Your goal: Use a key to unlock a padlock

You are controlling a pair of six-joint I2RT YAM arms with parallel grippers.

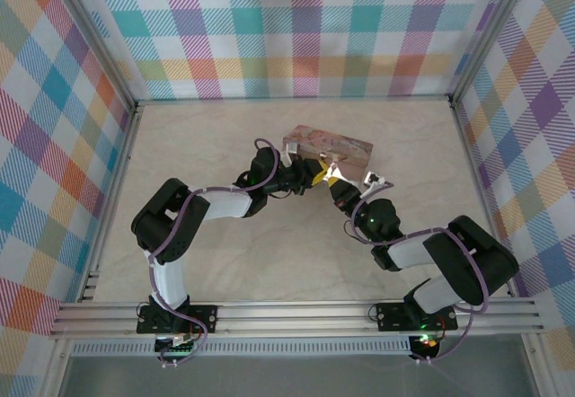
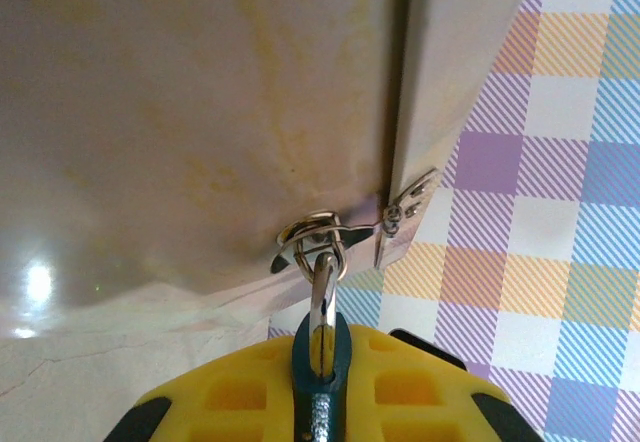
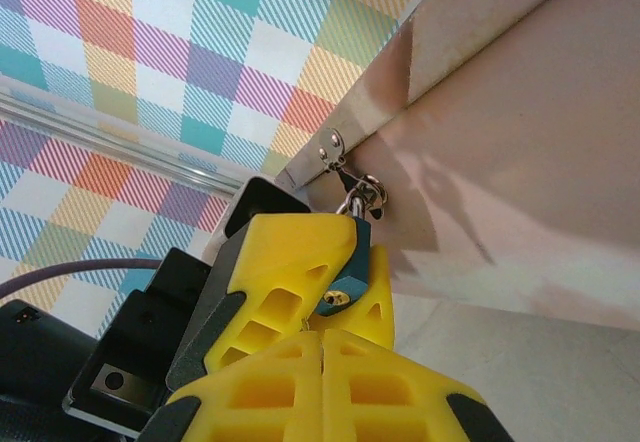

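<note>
From above we see a pink floral tin (image 1: 328, 144) on the counter (image 1: 225, 136), near its middle and a little toward the far edge. Both arms bend inward, and the left pincer (image 1: 304, 174) and right pincer (image 1: 334, 184) meet at the tin's near side.

On the left wrist we see the left pincer clamped on the blue padlock (image 2: 320, 354). Its shackle (image 2: 322, 302) passes through a ring (image 2: 310, 234) on the tin's wall, beside a small latch plate (image 2: 405, 212).

On the right wrist we see the right pincer's yellow fingers (image 3: 260, 392) pressed together, their tips just beneath the padlock's brass keyhole (image 3: 340, 299). A checked wall (image 3: 150, 62) stands behind.
</note>
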